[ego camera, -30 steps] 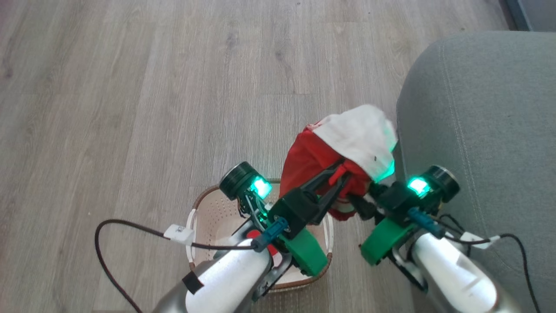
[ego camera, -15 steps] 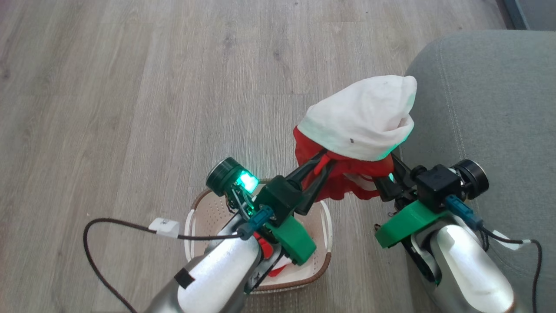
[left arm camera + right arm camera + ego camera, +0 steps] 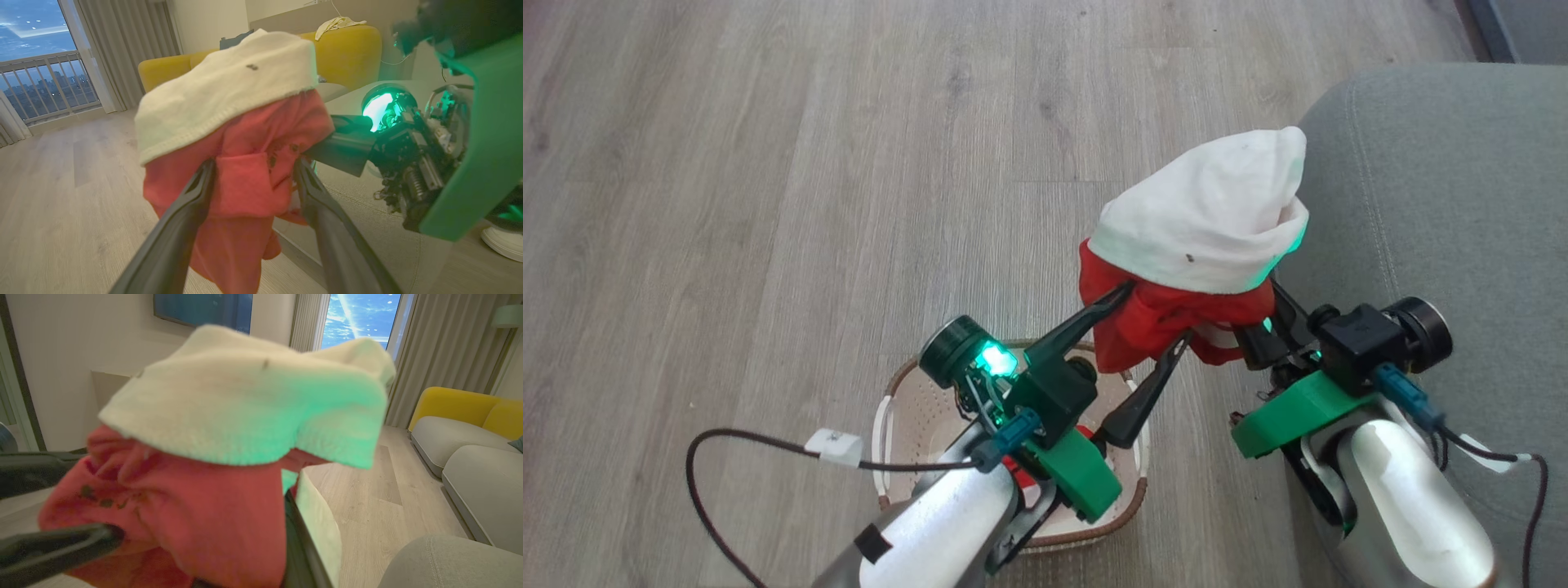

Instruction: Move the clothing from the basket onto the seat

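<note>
The clothing [image 3: 1201, 229], a red piece with a wide white band, hangs in the air just left of the seat's [image 3: 1445, 204] rounded corner. My right gripper [image 3: 1258, 331] is shut on its red lower part from the right. My left gripper [image 3: 1152, 317] stands open, one finger on each side of the red fabric. The left wrist view shows those fingers [image 3: 192, 204] flanking the clothing [image 3: 245, 163]. In the right wrist view the clothing [image 3: 212, 490] bunches over my right finger [image 3: 300, 543]. The basket [image 3: 907, 408] sits on the floor under my left arm, with a bit of red fabric [image 3: 1086, 430] inside.
Wooden floor [image 3: 809, 163] spreads to the left and ahead. A dark cable [image 3: 735, 445] loops off my left forearm over the floor. Yellow and grey sofas [image 3: 461, 428] stand across the room.
My left gripper has opened and let go of the red fabric, which the right gripper still holds. Over the last second the clothing rose and moved right toward the seat.
</note>
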{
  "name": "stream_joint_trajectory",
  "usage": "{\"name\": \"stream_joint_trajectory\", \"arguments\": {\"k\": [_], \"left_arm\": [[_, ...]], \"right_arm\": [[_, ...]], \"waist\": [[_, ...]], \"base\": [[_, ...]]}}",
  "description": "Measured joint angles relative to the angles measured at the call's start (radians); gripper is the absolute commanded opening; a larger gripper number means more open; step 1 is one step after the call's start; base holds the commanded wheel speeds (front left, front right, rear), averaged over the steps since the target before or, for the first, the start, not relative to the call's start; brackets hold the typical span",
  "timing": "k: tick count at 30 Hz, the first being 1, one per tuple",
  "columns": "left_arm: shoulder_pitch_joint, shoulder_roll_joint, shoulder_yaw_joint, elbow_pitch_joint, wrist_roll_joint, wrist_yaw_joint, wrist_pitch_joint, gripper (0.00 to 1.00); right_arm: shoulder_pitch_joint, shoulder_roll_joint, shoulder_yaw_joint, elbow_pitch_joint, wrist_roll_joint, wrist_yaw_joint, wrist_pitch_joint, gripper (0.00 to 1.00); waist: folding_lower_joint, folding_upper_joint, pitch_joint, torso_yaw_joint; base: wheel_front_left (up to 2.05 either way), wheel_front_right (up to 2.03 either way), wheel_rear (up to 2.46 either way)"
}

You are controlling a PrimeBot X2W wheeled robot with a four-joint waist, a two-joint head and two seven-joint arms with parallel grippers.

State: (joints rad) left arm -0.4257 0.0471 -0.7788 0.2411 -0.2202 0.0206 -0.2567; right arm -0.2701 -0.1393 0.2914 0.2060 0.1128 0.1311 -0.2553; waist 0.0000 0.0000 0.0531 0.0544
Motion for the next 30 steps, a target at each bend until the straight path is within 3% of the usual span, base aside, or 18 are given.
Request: {"name": "stream_joint_trajectory", "arguments": {"k": [12,22,30], "left_arm": [[0.055,0.000,0.036,0.003,0.050,0.000,0.000,1.00],[0.116,0.001,0.072,0.014,0.083,-0.056,0.000,1.00],[0.173,0.003,0.076,0.035,0.078,-0.124,0.000,1.00]], "right_arm": [[0.018,-0.004,-0.086,-0.053,-0.004,0.000,0.000,0.00],[0.031,-0.022,-0.248,-0.079,0.007,0.000,0.000,0.00],[0.095,-0.009,-0.335,-0.019,0.029,0.000,0.000,0.00]], "waist": [[0.0000,0.0000,-0.007,-0.001],[0.0000,0.0000,0.001,-0.008],[0.0000,0.0000,0.004,-0.021]], "base": [[0.00,0.00,0.00],[0.00,0.00,0.00],[0.00,0.00,0.00]]}}
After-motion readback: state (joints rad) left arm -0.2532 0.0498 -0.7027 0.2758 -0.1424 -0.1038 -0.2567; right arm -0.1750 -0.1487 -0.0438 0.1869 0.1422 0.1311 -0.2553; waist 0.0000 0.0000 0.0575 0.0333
